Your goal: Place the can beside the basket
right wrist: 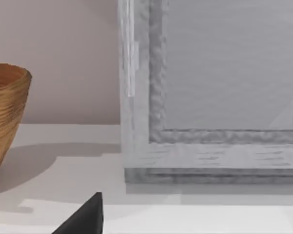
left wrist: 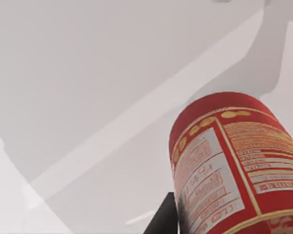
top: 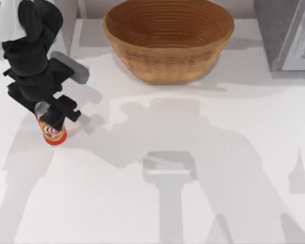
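The red and orange-yellow can point(top: 54, 133) stands upright near the table's left side, well to the front left of the basket. My left gripper point(top: 52, 116) comes down over its top and is shut on it. In the left wrist view the can point(left wrist: 229, 161) is very close, with a dark finger point(left wrist: 163, 220) pressed against its side. The large woven tan basket point(top: 168, 40) sits at the back centre of the table, and its rim and wall point(right wrist: 7, 112) are seen in the right wrist view. A dark part of my right gripper point(right wrist: 88, 219) faces the table's back right area.
A grey framed box point(top: 287, 33) stands at the back right, just right of the basket; the right wrist view faces its front point(right wrist: 210, 97). White table point(top: 203, 193) stretches between the can and the basket and across the front.
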Available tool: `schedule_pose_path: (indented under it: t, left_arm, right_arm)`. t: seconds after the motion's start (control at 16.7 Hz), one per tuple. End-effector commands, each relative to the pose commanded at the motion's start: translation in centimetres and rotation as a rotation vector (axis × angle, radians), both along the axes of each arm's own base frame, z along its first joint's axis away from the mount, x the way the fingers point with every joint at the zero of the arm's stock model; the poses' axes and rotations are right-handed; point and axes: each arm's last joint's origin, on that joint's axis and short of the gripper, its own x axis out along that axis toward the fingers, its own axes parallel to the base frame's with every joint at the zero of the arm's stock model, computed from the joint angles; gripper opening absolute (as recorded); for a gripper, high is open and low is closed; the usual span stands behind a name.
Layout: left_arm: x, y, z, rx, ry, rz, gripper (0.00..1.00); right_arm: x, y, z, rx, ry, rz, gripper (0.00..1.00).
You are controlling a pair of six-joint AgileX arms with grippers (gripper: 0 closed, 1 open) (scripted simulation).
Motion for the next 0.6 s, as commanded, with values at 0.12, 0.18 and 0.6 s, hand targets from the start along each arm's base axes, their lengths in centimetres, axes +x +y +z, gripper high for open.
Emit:
schedule_pose_path:
  t: [0.12,0.18,0.6]
  left_arm:
    - [0.5,-2.7,0.0,0.006,0.011,0.092,0.0]
    - [0.6,-4.2,0.0,0.01,0.017,0.147,0.0]
    - [-0.8,-15.0,0.4,0.045,0.03,0.551,0.0]
  right_arm:
    - [0.0,0.0,0.0,0.0,0.0,0.0,1.0]
    - [0.0,0.0,0.0,0.0,0.0,0.0,1.0]
    - [0.0,0.0,0.0,0.0,0.0,0.0,1.0]
